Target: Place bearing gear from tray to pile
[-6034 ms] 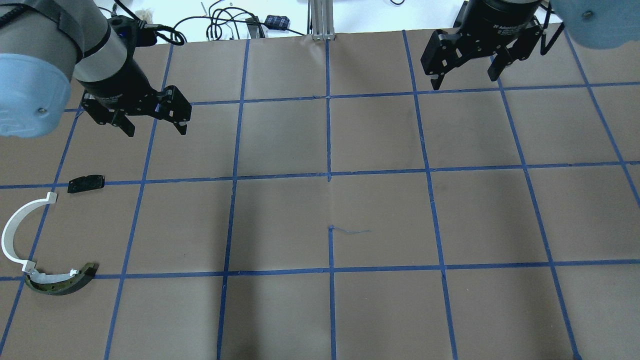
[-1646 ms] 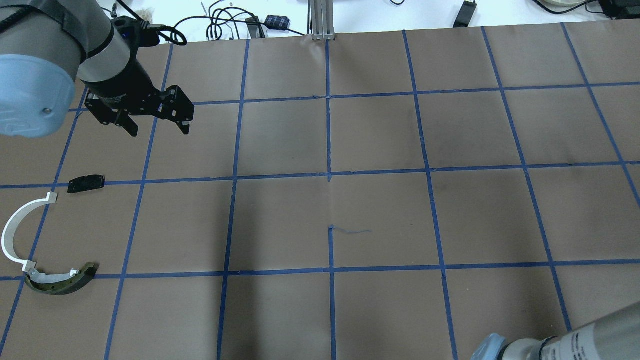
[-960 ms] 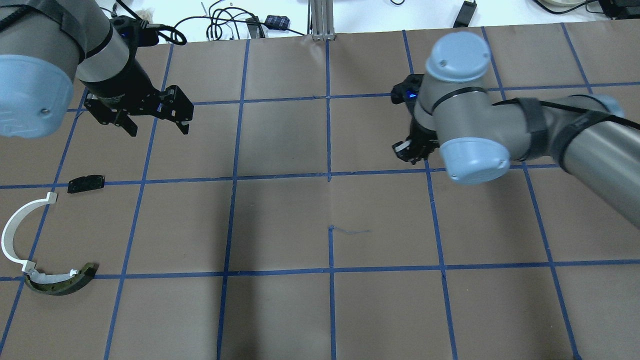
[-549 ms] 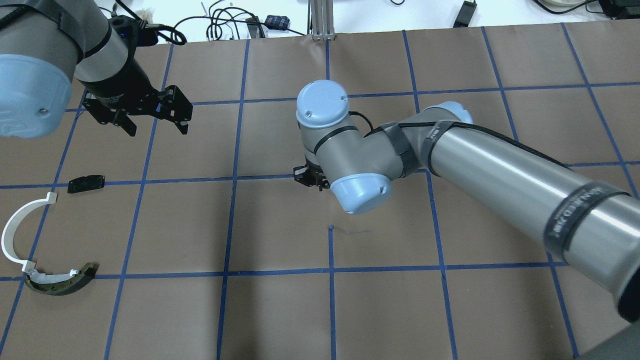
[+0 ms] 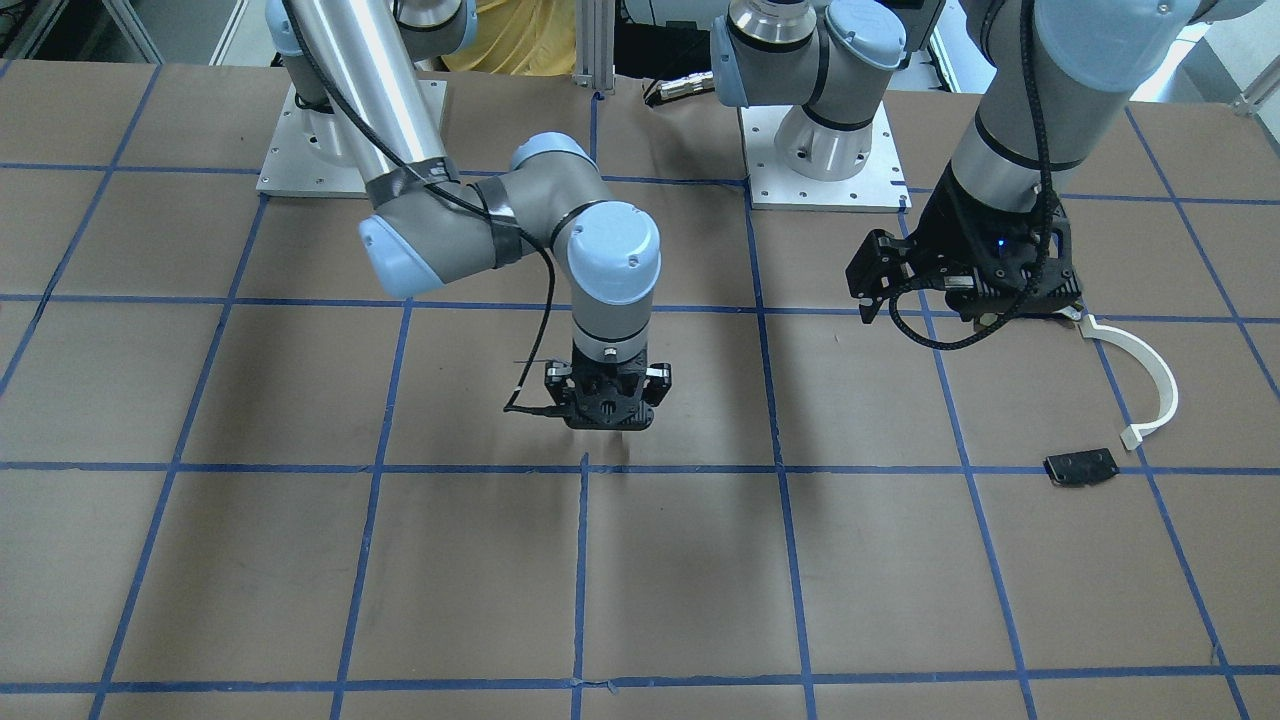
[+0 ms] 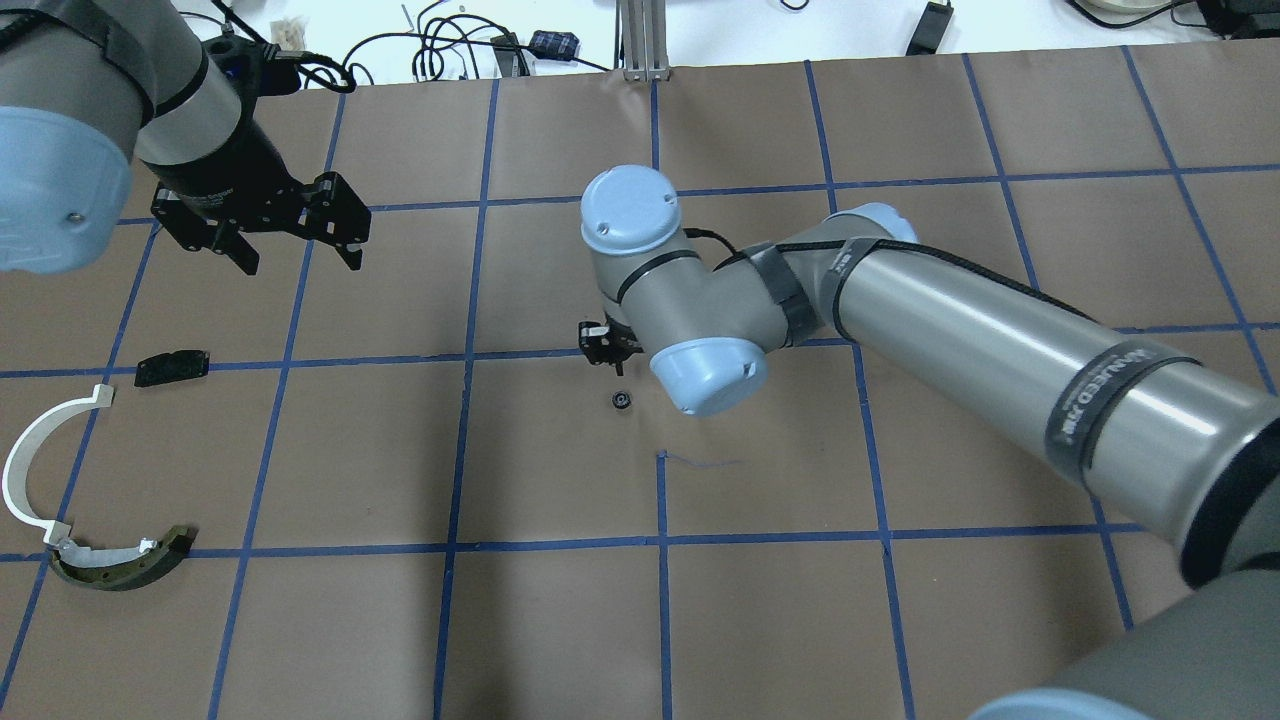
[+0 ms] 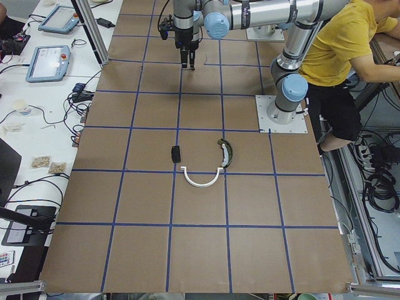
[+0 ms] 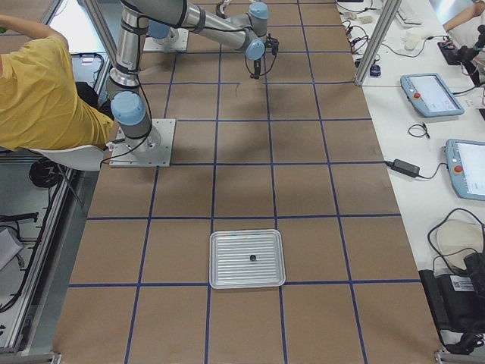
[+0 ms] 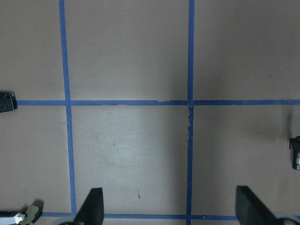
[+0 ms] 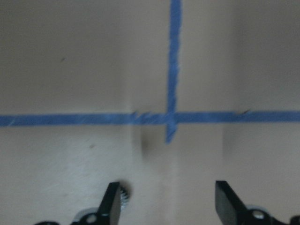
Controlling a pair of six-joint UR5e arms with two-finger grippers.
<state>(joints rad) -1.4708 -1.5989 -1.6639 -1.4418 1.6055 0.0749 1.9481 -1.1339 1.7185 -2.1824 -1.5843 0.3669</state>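
The bearing gear (image 6: 620, 400), small, dark and round, lies on the brown paper near the table's middle. In the right wrist view the bearing gear (image 10: 123, 197) sits just inside one finger. My right gripper (image 6: 602, 350) hangs over it, open and holding nothing; it also shows in the right wrist view (image 10: 168, 201) and the front view (image 5: 607, 415). The pile lies far left: a white arc (image 6: 25, 470), a dark curved piece (image 6: 125, 570) and a black plate (image 6: 172, 367). My left gripper (image 6: 295, 255) is open and empty beside the pile.
A metal tray (image 8: 220, 258) with one small dark part in it stands at the table's right end, far from both grippers. A person in a yellow shirt (image 7: 344, 50) sits behind the robot bases. Cables and tablets lie beyond the far edge.
My right arm has swung in from the right to the table's middle. The bearing gear now lies on the paper under its open gripper. My left gripper has drifted slightly left.
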